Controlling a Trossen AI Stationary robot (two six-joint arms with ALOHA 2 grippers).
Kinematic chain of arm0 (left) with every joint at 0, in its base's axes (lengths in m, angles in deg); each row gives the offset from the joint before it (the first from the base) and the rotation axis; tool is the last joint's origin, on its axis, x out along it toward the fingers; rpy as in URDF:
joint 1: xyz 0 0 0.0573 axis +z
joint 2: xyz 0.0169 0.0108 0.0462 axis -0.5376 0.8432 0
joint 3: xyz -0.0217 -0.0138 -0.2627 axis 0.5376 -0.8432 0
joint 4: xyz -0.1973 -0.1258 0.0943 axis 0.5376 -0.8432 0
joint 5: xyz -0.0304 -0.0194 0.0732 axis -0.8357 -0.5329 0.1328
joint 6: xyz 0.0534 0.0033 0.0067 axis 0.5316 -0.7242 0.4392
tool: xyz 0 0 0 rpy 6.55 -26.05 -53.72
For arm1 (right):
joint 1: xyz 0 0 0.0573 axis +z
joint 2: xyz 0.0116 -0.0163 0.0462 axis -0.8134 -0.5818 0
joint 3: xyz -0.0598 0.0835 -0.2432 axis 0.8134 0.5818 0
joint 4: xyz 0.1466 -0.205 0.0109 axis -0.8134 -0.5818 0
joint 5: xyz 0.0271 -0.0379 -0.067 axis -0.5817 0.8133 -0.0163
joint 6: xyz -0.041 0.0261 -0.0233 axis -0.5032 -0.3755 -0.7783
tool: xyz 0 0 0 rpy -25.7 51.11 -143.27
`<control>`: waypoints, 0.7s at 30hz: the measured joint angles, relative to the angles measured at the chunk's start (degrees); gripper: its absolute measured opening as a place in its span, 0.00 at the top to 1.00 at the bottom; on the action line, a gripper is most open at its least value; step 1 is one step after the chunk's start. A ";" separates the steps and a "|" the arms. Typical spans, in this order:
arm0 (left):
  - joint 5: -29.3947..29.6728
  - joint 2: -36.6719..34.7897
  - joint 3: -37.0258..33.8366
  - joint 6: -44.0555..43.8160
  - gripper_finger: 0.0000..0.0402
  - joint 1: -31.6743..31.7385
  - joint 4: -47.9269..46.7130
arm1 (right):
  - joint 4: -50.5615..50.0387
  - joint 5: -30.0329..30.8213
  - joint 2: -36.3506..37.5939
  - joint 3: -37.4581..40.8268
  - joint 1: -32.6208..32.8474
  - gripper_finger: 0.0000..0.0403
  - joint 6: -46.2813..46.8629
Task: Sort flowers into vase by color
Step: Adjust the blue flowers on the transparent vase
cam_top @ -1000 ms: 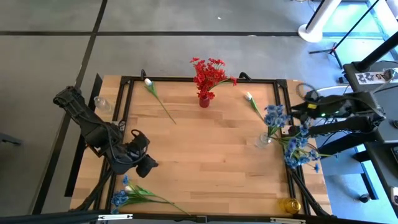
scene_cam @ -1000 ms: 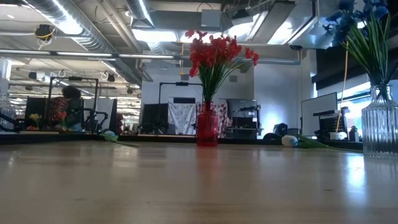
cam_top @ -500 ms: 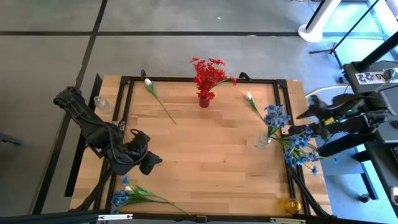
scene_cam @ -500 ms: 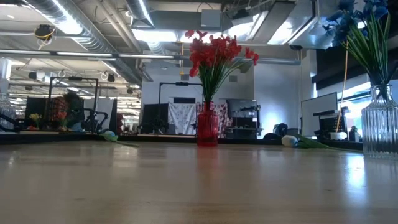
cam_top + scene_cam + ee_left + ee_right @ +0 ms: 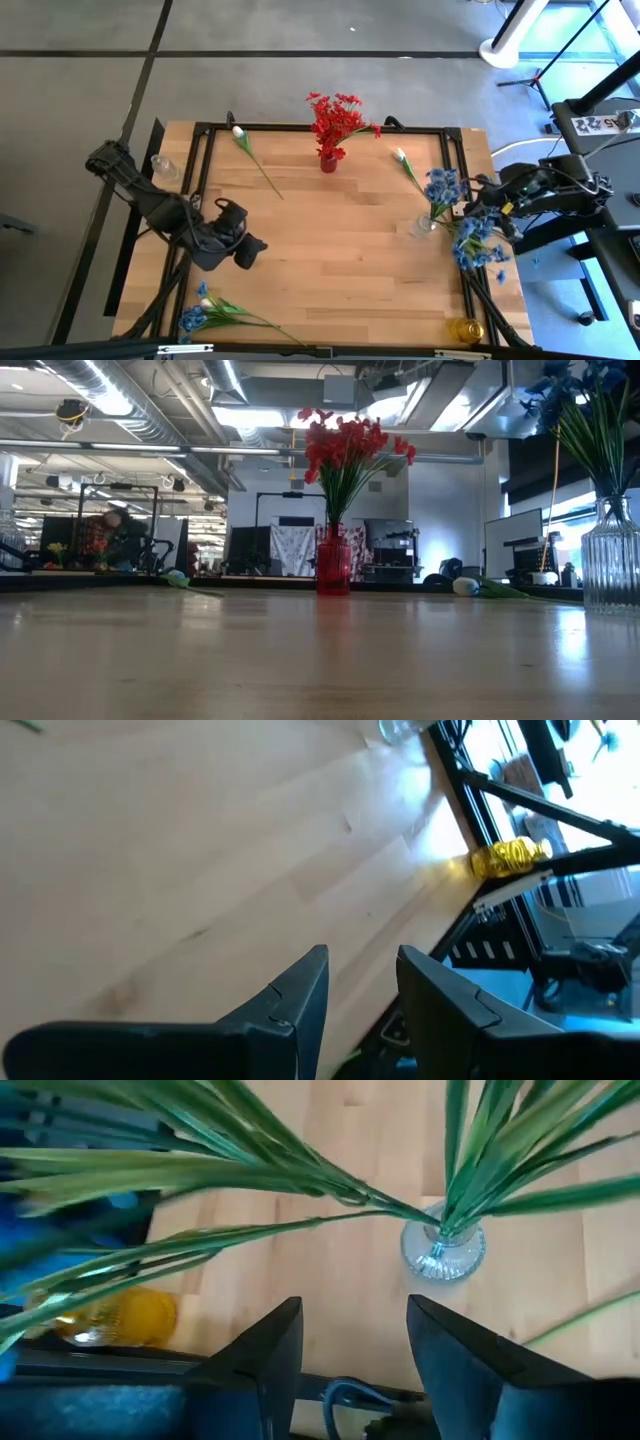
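Note:
Red flowers stand in a red vase at the far edge, also in the low view. Blue flowers fan out of a clear vase at the right. Two white sprigs lie flat on the table. A blue and white bunch lies at the near left corner. My left gripper, open, hovers over bare wood at the left. My right gripper, open, hangs over the blue flowers' stems, above the clear vase.
A yellow vase stands at the near right corner, also seen in the left wrist view. A small clear vase stands off the left edge. A black frame rims the table. Bare wood fills the middle.
My left gripper has moved a little toward the table's right and far edge. My right arm has swung and tipped, bringing its gripper slightly toward the near edge and closer over the blue flowers. No flower on the table has moved.

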 joint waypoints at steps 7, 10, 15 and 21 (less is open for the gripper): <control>-0.03 0.00 0.00 2.00 0.71 2.08 -0.12 | 2.98 -4.74 0.00 -1.92 -0.04 0.56 7.00; -0.03 0.00 0.00 3.09 0.71 2.52 -0.09 | 5.12 -3.92 0.00 -1.78 -0.04 0.56 10.28; -0.08 0.00 0.00 3.28 0.71 2.63 -0.07 | 7.91 0.67 -0.02 1.60 -0.04 0.56 11.83; -2.55 0.00 0.00 2.78 0.71 2.54 0.01 | 10.30 5.02 -0.04 8.25 -0.04 0.56 13.60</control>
